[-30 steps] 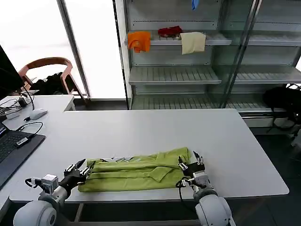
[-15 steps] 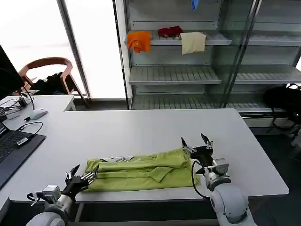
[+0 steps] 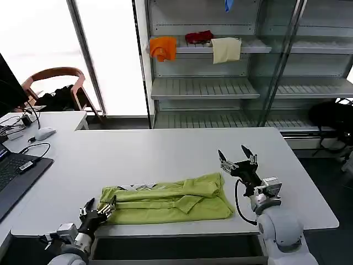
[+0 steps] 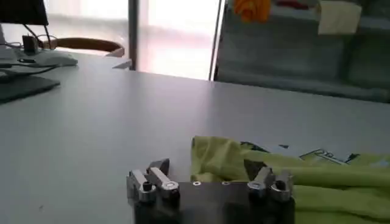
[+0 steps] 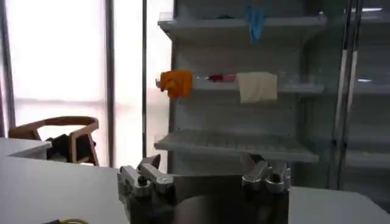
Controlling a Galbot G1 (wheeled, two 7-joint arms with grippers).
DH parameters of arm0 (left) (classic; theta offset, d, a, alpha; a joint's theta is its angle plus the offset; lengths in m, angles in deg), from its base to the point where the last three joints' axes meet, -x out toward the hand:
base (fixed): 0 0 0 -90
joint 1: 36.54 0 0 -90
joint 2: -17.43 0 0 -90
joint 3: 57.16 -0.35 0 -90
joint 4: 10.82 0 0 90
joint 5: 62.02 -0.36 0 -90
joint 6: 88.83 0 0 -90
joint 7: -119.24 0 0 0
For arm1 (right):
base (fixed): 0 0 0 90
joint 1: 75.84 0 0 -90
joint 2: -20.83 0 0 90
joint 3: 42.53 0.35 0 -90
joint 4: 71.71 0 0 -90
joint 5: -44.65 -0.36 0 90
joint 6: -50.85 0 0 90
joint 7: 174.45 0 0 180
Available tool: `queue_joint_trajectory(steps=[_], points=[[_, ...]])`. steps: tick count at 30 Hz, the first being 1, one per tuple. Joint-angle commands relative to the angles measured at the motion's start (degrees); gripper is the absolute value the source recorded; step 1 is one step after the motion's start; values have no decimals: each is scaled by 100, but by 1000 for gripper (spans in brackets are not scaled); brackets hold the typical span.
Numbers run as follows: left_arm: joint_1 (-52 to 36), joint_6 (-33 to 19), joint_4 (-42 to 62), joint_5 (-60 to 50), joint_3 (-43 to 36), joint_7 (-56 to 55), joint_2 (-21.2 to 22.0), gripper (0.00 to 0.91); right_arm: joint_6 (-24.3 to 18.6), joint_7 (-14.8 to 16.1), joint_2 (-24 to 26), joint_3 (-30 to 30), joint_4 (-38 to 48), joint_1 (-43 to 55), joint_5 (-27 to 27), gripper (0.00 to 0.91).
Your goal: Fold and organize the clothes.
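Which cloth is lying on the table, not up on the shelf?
The lime yellow-green cotton T-shirt, folded into a long strip on the white table. The orange cloth, red cloth and cream towel-like cloth all sit on the shelf behind.

No words, brand names, numbers or signs can be read anywhere. The nearest thing to a marking is the white-and-grey print on the lime T-shirt [image 3: 165,199], seen just ahead of the left gripper [image 4: 209,181] along the shirt's far edge, and it is too small and creased to read as letters.
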Motion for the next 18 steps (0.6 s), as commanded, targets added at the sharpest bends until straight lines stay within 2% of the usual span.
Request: queue_joint_trajectory(steps=[1, 2, 5, 8, 10, 18], points=[[26, -166, 136, -28, -39, -86, 140, 464, -63, 58, 66, 81, 7, 61, -142, 907], [29, -188, 150, -30, -42, -78, 150, 383, -60, 56, 66, 83, 5, 53, -142, 907], [41, -285, 191, -57, -59, -26, 162, 252, -37, 40, 76, 93, -1, 52, -130, 907], [59, -335, 198, -117, -76, 34, 188, 40, 16, -22, 80, 90, 3, 57, -91, 907], [73, -403, 208, -160, -112, 59, 209, 0, 30, -26, 81, 93, -4, 43, -82, 907], [98, -605, 26, -372, -139, 119, 245, 0, 85, -35, 99, 96, -63, 21, -65, 907]])
